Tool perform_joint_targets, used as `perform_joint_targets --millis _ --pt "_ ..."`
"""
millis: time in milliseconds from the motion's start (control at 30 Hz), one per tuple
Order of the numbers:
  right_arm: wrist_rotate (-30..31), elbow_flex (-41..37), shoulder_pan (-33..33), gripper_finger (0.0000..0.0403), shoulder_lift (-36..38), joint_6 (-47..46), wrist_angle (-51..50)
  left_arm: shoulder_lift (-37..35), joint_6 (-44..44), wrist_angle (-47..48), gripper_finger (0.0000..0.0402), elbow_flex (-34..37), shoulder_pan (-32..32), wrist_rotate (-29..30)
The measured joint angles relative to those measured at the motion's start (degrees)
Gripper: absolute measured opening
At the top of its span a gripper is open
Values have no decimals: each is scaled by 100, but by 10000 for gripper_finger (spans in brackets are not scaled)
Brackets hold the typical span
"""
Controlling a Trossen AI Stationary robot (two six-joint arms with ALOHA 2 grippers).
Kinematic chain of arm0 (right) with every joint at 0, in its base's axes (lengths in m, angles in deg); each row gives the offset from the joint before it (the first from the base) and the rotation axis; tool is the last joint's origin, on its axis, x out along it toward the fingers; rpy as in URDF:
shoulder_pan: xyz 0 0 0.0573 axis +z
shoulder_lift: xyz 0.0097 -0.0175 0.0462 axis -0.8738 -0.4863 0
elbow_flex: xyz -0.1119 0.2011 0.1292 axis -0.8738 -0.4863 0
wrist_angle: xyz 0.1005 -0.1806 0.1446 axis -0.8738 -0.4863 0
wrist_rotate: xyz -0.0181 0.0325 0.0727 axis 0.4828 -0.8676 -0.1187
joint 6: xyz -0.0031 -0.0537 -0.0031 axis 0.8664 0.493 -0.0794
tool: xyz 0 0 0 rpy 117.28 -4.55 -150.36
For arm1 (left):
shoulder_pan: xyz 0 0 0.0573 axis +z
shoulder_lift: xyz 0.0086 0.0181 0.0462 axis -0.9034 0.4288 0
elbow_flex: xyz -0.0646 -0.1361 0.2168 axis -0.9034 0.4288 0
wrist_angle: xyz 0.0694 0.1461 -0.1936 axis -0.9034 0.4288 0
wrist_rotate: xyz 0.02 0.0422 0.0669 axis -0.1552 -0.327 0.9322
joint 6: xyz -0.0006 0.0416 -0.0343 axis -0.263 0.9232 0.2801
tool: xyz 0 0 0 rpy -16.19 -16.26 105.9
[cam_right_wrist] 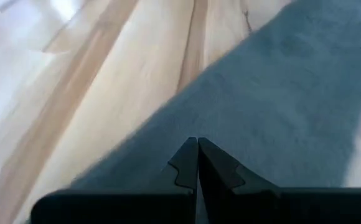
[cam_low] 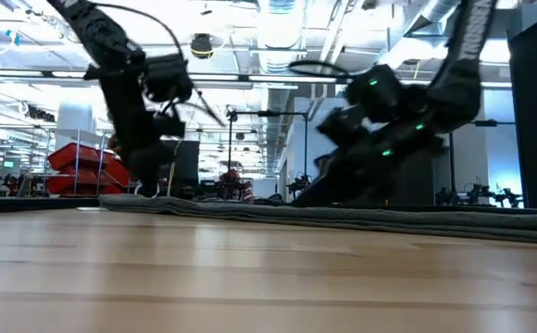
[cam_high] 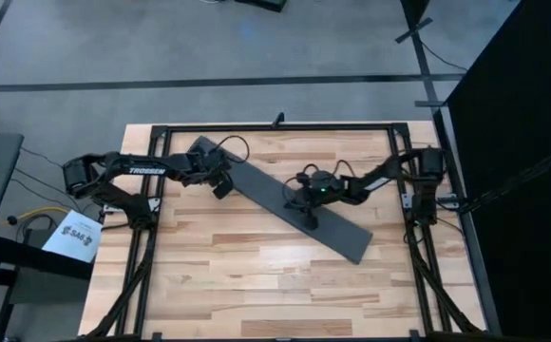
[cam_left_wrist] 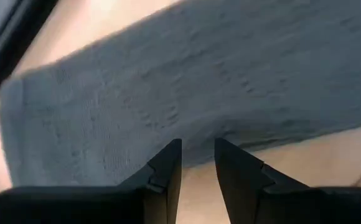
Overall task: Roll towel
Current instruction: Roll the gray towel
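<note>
Towel (cam_high: 299,204) lies flat on the wooden desk (cam_high: 256,285) as one long, narrow dark grey strip, running diagonally from the far left part of the desk, near the left arm, down toward the near right. In the low view it shows only as a thin dark band (cam_low: 343,215) stretched across the desk surface.

The left end effector (cam_high: 222,185) sits at the strip's upper left end, right at the long edge that faces the near side of the desk. Its wrist view shows the two dark fingers (cam_left_wrist: 168,168) slightly parted, a narrow gap between their tips, pointing at the cloth's edge (cam_left_wrist: 187,93) where grey fabric meets bare wood; they grip nothing.

The right end effector (cam_high: 306,207) is over the middle of the strip, low above it. In its wrist view the fingers (cam_right_wrist: 185,163) are clenched together tip to tip, with the grey cloth (cam_right_wrist: 280,99) spread beneath and ahead of them and pale wood to one side. Whether a pinch of fabric is caught between those tips is hard to tell, since the tips hide the spot; no fold or lift of the cloth shows around them.

In the low view, both arms come down onto the dark band, well apart.
</note>
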Motion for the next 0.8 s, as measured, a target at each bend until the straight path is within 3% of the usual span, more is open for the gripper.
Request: perform_joint_targets --millis 100,233,533,667,800 --pt "-215 322 4 0 -328 3 -207 0 321 -585 82 404 319 -93" --pt "-283 449 4 0 -372 2 -714 -5 877 -1179 82 687 809 -672" --pt "-750 382 -3 0 566 111 -2301 -49 1482 -1175 82 691 1176 -1655" --pt "-807 394 -64 0 1222 345 -2409 -144 1457 -1079 82 674 1110 -2152" --pt "-771 396 -200 0 1382 292 -2471 -274 1410 -1088 82 676 1072 -2663"
